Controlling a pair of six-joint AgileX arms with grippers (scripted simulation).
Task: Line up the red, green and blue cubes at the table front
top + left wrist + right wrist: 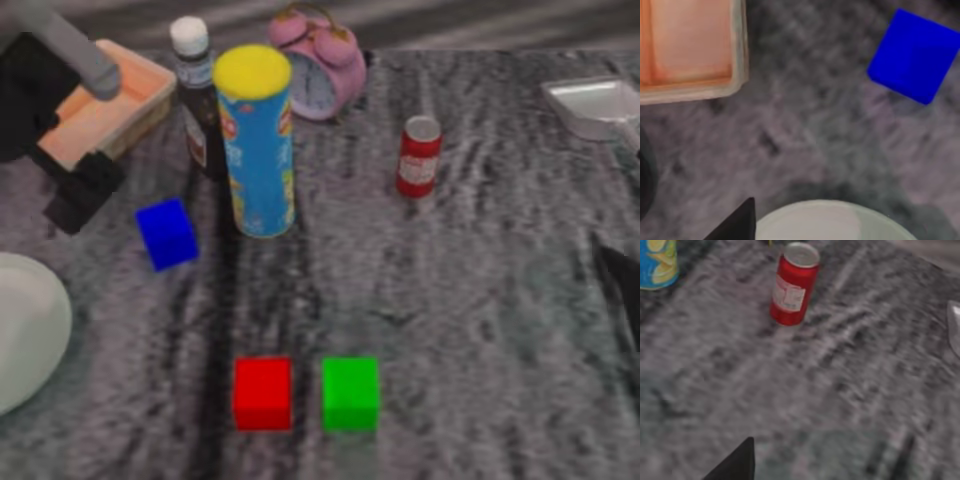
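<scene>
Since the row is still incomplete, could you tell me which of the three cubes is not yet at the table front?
The blue cube. It sits farther back at the table's left, beside the chips tube, while the red cube and green cube stand side by side at the front.

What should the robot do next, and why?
Probably move the left gripper over the blue cube to grasp it. The red cube and green cube already sit side by side at the front, while the blue one lies farther back, close to that gripper.

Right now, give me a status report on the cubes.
Left gripper beside blue cube, holding nothing. Right arm parked at right edge. Red cube and green cube lined up at front; blue still back left.
</scene>
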